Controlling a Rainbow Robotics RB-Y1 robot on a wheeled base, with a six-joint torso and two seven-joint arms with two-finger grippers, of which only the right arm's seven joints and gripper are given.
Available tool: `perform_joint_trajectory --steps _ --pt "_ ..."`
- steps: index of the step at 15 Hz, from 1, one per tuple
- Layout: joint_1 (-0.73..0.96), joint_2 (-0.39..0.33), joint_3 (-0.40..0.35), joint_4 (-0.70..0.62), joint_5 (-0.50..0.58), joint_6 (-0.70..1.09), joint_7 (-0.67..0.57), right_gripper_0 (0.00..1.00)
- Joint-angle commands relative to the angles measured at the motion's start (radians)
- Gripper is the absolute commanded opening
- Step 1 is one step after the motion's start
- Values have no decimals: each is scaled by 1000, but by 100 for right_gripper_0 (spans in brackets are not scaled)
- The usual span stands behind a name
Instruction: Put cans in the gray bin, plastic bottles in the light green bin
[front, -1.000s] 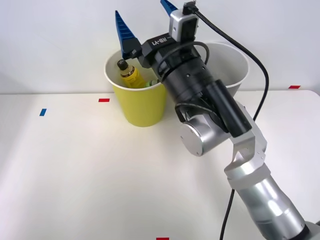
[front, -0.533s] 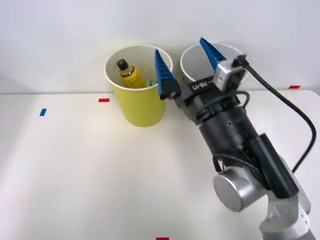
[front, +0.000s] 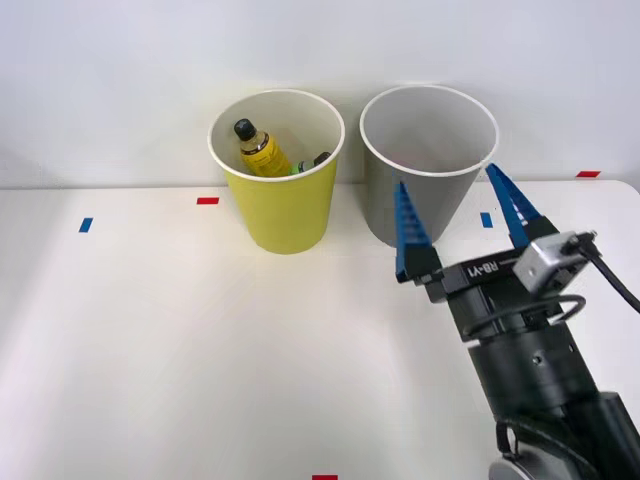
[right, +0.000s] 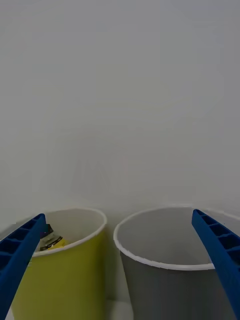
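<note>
So the right gripper (front: 462, 222) sits in front of the gray bin (front: 428, 190), fingers spread wide apart with nothing between them. The gray bin stands just beside the light green bin (front: 277, 205), both upright at the back of the white table (front: 180, 340). A yellow bottle (front: 258, 150) with a black cap leans inside the light green bin, and there's a second dark-capped one (front: 316, 161) tucked beside it, mostly hidden. From the wrist camera, both rims show between the blue fingers (right: 20, 252).
</note>
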Motion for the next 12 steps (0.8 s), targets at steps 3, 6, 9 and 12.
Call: perform_joint_trajectory --steps 3,6,9,12 --pt "208 -32 -55 0 23 -68 11 100" --pt "260 -53 -61 0 19 -66 11 100" --pt "326 -32 -59 0 33 -65 17 100" --pt "381 -24 -62 20 55 -62 17 100"
